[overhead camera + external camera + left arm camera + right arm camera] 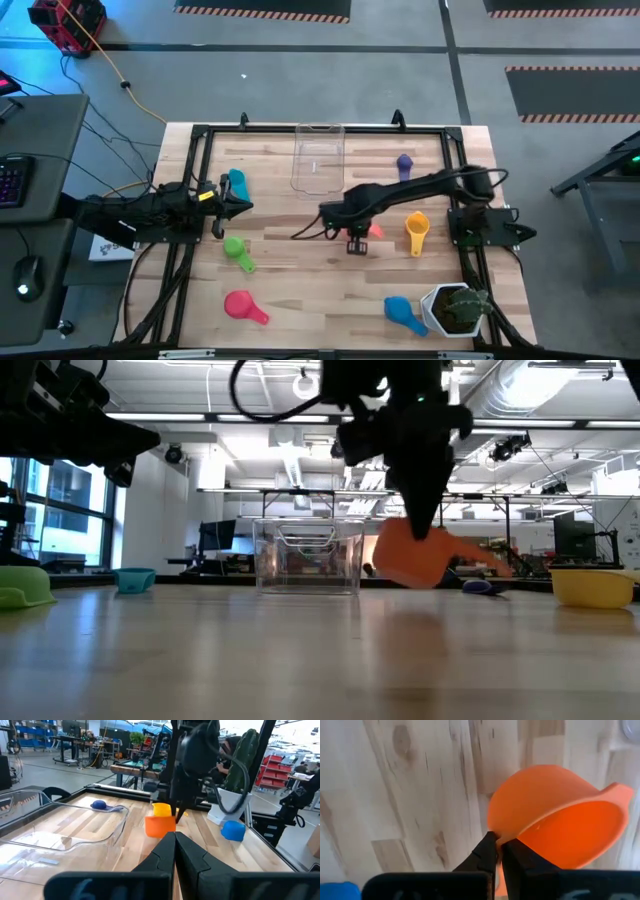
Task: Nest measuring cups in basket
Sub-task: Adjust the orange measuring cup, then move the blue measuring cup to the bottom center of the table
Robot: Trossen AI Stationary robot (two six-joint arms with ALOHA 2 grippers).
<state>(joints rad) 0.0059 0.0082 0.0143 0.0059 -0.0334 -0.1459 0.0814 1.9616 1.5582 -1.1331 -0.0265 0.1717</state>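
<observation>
Pale butcher-block worktop (300, 290) inside a dark frame, workshop floor with hazard-striped mats beyond. Clear basket (318, 157) near the far edge, holding no cup as far as visible, so nesting judged barely begun.

Right gripper (357, 243) near the worktop's middle, pinched shut on the rim of the orange measuring cup (560, 820), by the handle. Cup tilted, and in the low view apparently lifted just clear of the wood (415, 560), though contact cannot be ruled out. Well short of the basket, on its near side.

Left gripper (225, 203) waiting at the left side, fingers closed together on nothing, just beside the light blue cup (238, 183).

Left to collect, all loose on the worktop and well apart:
- green cup (238, 250), left of centre
- red cup (243, 305), near the front edge
- yellow cup (417, 230), right of the held cup
- blue cup (402, 311), front right, just beside the white pot with a plant (455, 308)
- purple-blue cup (404, 163), to the right of the basket

Seven cups counted; one in hand, none placed. Order of sizes for nesting not judged from these views.
</observation>
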